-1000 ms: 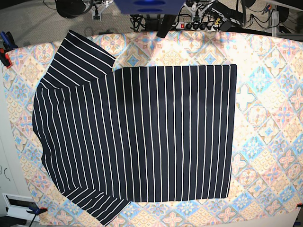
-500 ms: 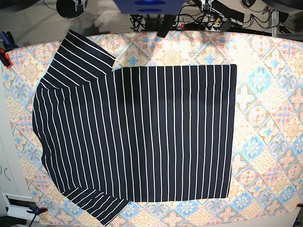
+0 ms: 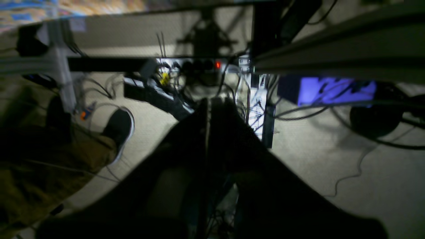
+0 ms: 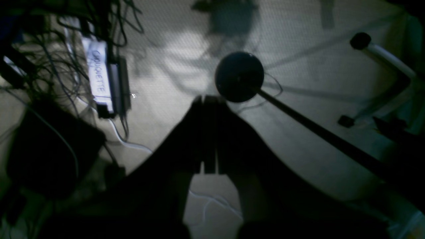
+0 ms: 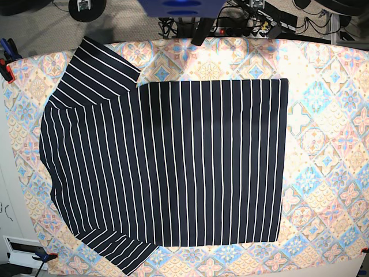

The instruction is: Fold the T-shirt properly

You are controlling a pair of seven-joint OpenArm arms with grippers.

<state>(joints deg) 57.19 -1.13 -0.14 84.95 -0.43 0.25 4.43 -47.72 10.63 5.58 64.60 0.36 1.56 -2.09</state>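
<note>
The T-shirt [image 5: 173, 167], dark navy with thin white pinstripes, lies spread flat on the table, sleeves at the left, hem at the right. Neither gripper touches it. My left gripper [image 3: 209, 103] is shut, dark fingers pressed together, pointing down at the floor behind the table. My right gripper [image 4: 207, 99] is likewise shut and empty, above bare floor. In the base view the arms sit just past the table's far edge, barely showing at the top of the frame.
A pastel patterned tablecloth [image 5: 323, 150] covers the table. Behind the far edge lie a power strip [image 5: 242, 29], cables and a round stand base [image 4: 239, 76]. Clamps [image 5: 7, 63] hold the cloth at the left edge.
The T-shirt has not moved. At the top edge of the base view the arm parts have drawn further back out of the frame.
</note>
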